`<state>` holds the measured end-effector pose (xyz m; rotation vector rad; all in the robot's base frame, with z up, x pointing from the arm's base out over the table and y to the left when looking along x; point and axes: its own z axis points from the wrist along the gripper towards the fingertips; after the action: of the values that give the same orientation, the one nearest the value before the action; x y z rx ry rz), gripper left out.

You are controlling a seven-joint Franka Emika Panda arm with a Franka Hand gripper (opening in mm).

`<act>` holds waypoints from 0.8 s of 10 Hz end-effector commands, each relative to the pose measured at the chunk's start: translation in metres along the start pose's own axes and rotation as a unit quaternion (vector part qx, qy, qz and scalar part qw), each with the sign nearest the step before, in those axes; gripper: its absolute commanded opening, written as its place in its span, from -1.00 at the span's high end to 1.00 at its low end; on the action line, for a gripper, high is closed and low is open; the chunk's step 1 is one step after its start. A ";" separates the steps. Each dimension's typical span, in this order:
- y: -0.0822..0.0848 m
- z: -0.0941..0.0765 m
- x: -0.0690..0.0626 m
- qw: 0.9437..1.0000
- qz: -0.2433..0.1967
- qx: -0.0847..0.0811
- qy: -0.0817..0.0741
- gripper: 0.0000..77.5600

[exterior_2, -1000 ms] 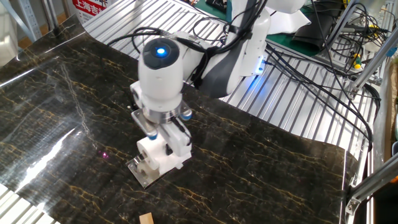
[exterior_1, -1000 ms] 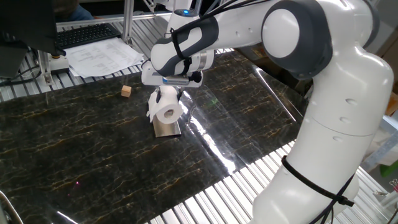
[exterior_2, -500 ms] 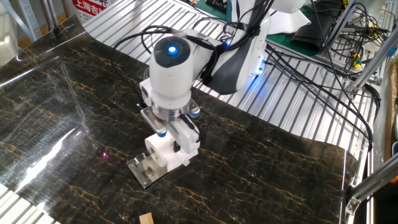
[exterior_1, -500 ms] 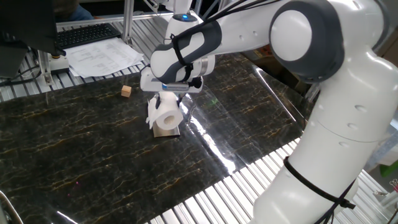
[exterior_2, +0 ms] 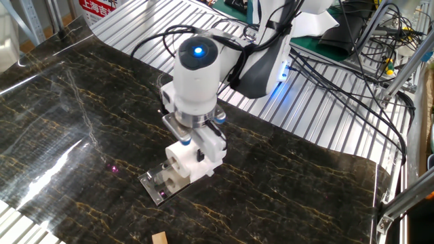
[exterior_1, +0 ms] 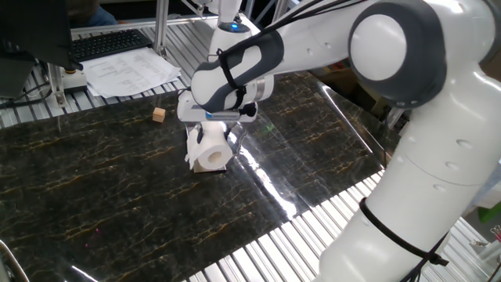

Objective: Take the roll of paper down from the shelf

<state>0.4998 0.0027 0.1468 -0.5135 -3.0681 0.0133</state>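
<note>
Roll of paper (exterior_2: 184, 159) clamped in gripper (exterior_2: 196, 156), now shifted sideways over shelf (exterior_2: 160, 186), as high as before.

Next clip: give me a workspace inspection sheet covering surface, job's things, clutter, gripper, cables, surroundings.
Surface: dark marbled tabletop, glossy, on ribbed metal.
Job's things: white toilet-paper roll held in the jaws, over the small wood-and-metal-plate shelf, which shows in both fixed views.
Clutter: small wooden cube, apart from the roll.
Gripper: shut on the roll.
Cables: black bundle behind the arm.
Surroundings: printed paper sheets, black keyboard.
</note>
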 end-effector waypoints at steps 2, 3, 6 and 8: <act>-0.005 0.002 0.015 1.000 -0.016 0.001 0.000 0.97; -0.004 0.002 0.019 1.000 -0.016 0.003 0.002 0.97; 0.003 -0.004 0.033 1.000 -0.016 0.005 0.009 0.97; 0.008 -0.008 0.042 0.999 -0.032 0.004 0.013 0.97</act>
<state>0.4651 0.0206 0.1532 -0.4448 -3.0542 0.0227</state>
